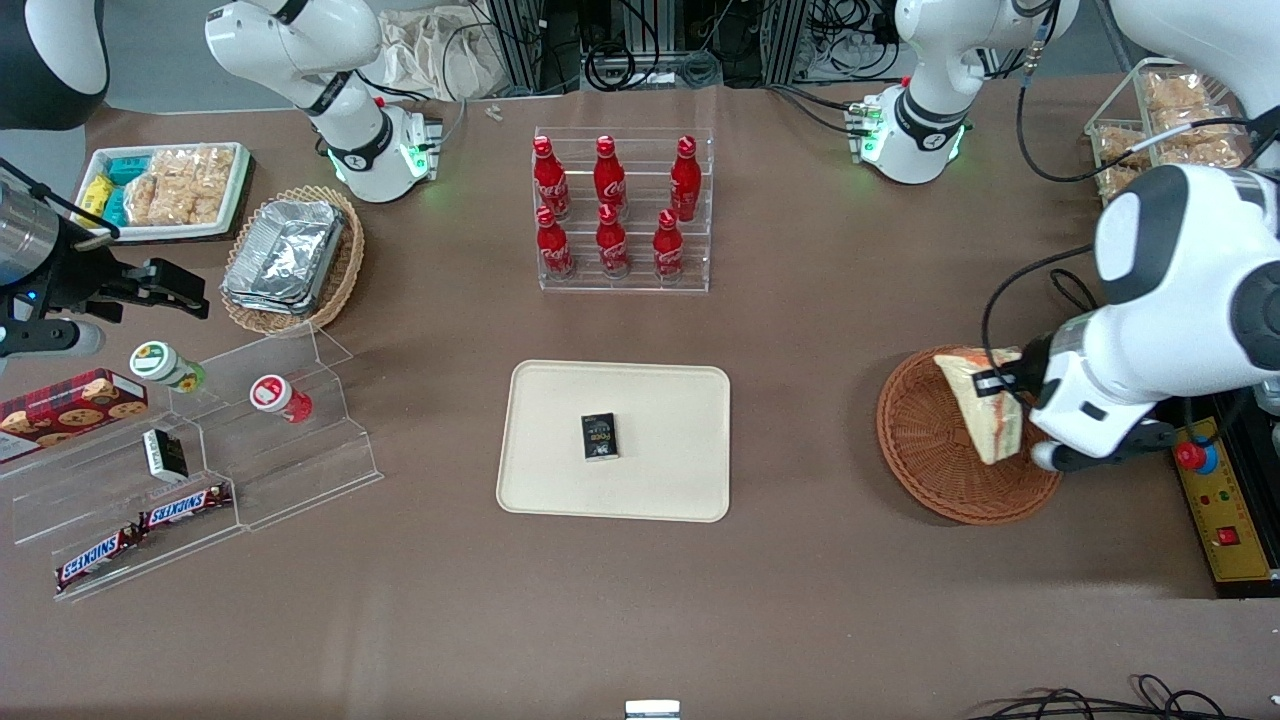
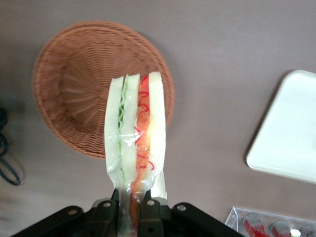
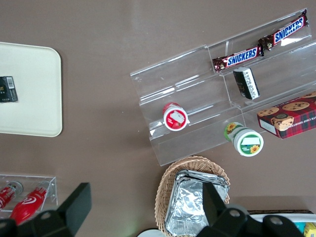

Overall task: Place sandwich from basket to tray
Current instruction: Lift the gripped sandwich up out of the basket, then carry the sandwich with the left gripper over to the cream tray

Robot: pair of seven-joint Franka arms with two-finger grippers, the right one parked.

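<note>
On the brown matte bench [image 1: 800,620], the flat cream plastic tray [image 1: 560,400] carries a small black box [image 1: 599,437]. Toward the working arm's end, the black fingers [image 2: 151,213] pinch the clear-wrapped triangular sandwich [image 2: 136,143], lifted above the round reddish-brown woven wicker basket [image 2: 74,94]. Farther off, red bottles [image 1: 610,205] fill a clear acrylic rack.

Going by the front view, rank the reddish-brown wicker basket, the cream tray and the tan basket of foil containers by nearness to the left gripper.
Left gripper holds the wrapped sandwich.
1. Reddish-brown wicker basket, beneath it.
2. Cream rectangular tray, mid-table.
3. Tan wicker basket of foil containers, toward the parked arm's end.
</note>
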